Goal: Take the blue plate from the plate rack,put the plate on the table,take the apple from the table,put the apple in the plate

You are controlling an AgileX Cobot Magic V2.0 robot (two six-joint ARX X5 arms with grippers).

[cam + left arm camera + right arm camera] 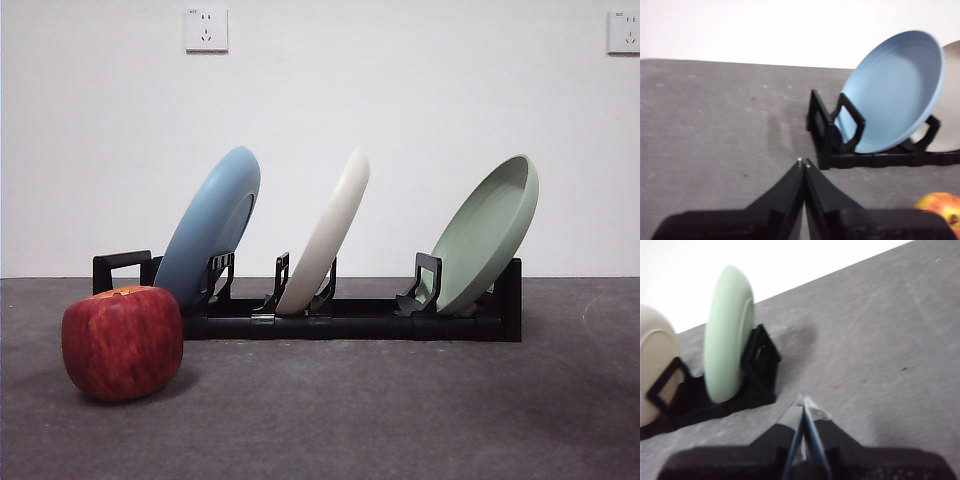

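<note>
Behind my counter (400,420), a dark grey, slightly rough surface, I see a plain white wall (400,100), evenly lit. Two white wall sockets sit high on it: one socket (206,29) toward the left, another socket (623,32) at the right edge.

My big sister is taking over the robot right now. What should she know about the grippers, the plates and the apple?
Left gripper: shut, empty, above the table near the rack's blue-plate end.
Right gripper: shut, empty, near the sage-green plate end.
Blue plate: leaning in the plate rack, beside the cream-white plate.
Apple: on the table in front of the rack's blue-plate end.
Done: nothing.
Left: lift the blue plate out, set it on the table, pick up the apple, put it in the plate.
</note>
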